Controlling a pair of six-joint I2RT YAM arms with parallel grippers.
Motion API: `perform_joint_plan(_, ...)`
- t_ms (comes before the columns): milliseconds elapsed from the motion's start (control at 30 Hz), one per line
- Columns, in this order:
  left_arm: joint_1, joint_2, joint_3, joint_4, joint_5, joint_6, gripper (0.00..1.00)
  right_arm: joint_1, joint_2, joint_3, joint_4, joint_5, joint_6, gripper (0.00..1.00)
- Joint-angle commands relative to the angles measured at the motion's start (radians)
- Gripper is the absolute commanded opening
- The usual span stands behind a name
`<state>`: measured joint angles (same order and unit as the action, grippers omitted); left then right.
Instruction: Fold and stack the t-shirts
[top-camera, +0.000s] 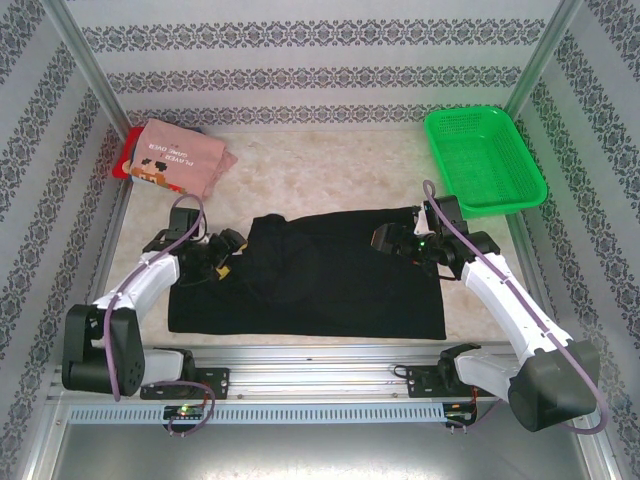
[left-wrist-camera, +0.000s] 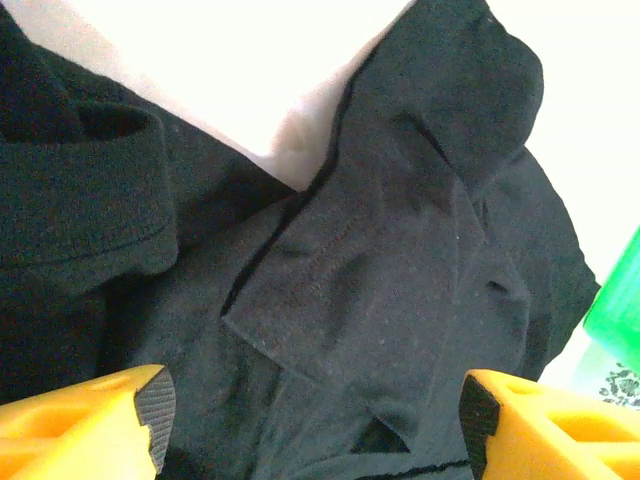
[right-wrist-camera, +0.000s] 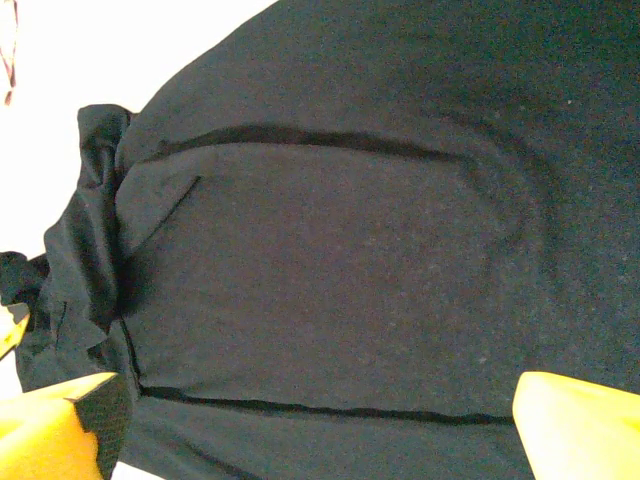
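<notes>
The black t-shirt (top-camera: 320, 285) lies spread across the middle of the table, with its left part folded over on itself. My left gripper (top-camera: 226, 254) hovers at the shirt's left edge. Its yellow fingers (left-wrist-camera: 150, 412) stand wide apart over a folded flap of black cloth (left-wrist-camera: 400, 260), with nothing between them. My right gripper (top-camera: 386, 240) is over the shirt's upper right part, open, its yellow fingers (right-wrist-camera: 95, 425) spread above flat black fabric (right-wrist-camera: 330, 280). The pink printed t-shirt (top-camera: 180, 160) lies folded at the back left, on top of a red one (top-camera: 122, 158).
A green mesh basket (top-camera: 485, 160) stands at the back right, and its edge (left-wrist-camera: 620, 310) shows in the left wrist view. Patterned walls close in the table on three sides. Bare marble tabletop (top-camera: 330, 170) lies behind the black shirt.
</notes>
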<state>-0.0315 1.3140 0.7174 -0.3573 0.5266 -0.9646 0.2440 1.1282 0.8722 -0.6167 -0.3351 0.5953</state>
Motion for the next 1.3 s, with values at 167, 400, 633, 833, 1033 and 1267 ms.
perform_joint_plan(167, 0.005, 0.085, -0.006, 0.139, 0.033, -0.119, 0.70, -0.008, -0.021, -0.019, -0.003, -0.019, -0.006, 0.98)
perform_joint_plan(400, 0.004, 0.127, -0.012, 0.121, 0.036, -0.113, 0.64, -0.008, -0.027, -0.024, -0.003, -0.013, -0.001, 0.98)
perform_joint_plan(633, 0.000, 0.148, -0.016, 0.146, 0.033, -0.114, 0.55, -0.008, -0.019, -0.029, 0.012, -0.016, 0.007, 0.98)
perform_joint_plan(833, -0.004, 0.170, -0.005, 0.201, 0.035, -0.115, 0.40, -0.009, -0.015, -0.029, 0.009, -0.012, 0.004, 0.98)
perform_joint_plan(1033, -0.004, 0.193, 0.027, 0.173, 0.031, -0.079, 0.25, -0.010, -0.019, -0.039, 0.013, -0.004, 0.006, 0.98)
perform_joint_plan(1267, -0.004, 0.193, 0.043, 0.155, 0.039, -0.032, 0.06, -0.037, 0.009, -0.024, -0.004, 0.020, -0.006, 0.98)
